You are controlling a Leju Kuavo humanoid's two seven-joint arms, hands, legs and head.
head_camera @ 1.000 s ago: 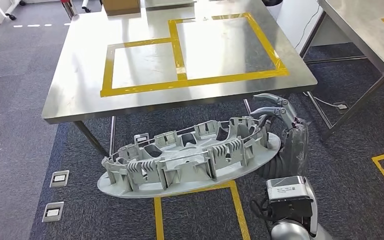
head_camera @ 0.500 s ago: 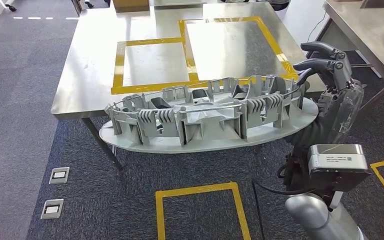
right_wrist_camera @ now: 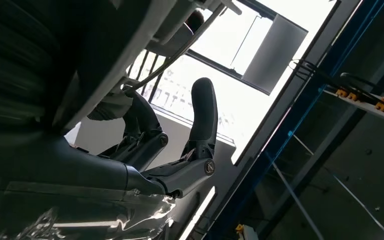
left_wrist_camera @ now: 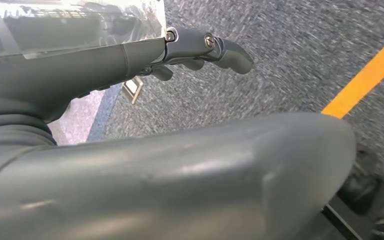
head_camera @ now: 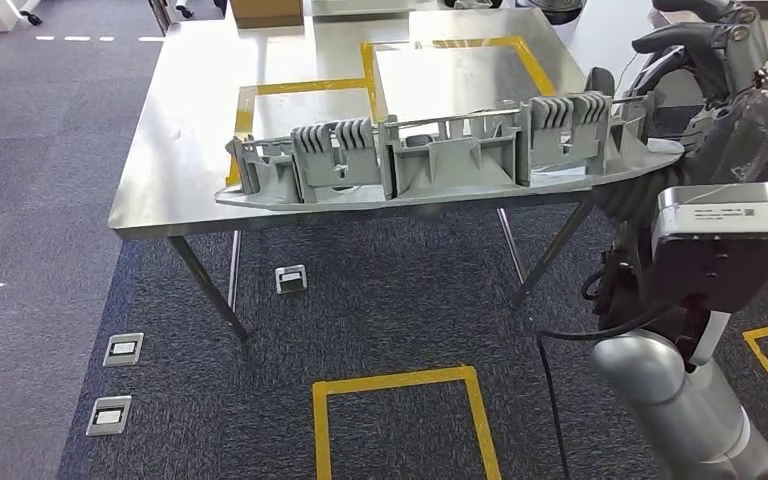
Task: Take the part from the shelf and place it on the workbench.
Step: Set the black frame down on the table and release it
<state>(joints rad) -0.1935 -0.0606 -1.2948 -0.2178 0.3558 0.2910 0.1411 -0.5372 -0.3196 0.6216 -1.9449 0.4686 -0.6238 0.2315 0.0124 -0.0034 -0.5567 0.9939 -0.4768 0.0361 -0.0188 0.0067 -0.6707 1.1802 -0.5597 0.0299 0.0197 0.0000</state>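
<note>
Right robot hand (head_camera: 705, 60) grips the right end of the long grey part (head_camera: 440, 160), held roughly level over the tabletop (head_camera: 175, 150) near edge, long axis running leftward across it; left robot hand (left_wrist_camera: 200, 47) hangs loosely curled, holding nothing.

From where I stand, the brown box at the far end of the tabletop (head_camera: 170, 130) is cut off by the head view's upper edge. The long grey part (head_camera: 440, 160) hides a strip of the yellow tape (head_camera: 300, 86) behind it. The right hand (head_camera: 705, 60) runs past the top edge, and its palm side is hidden behind the part's end, so how it grips cannot be told. In the left wrist view, the left hand (left_wrist_camera: 130, 150) is blurred up close, and its thick thumb hides most of the floor.
</note>
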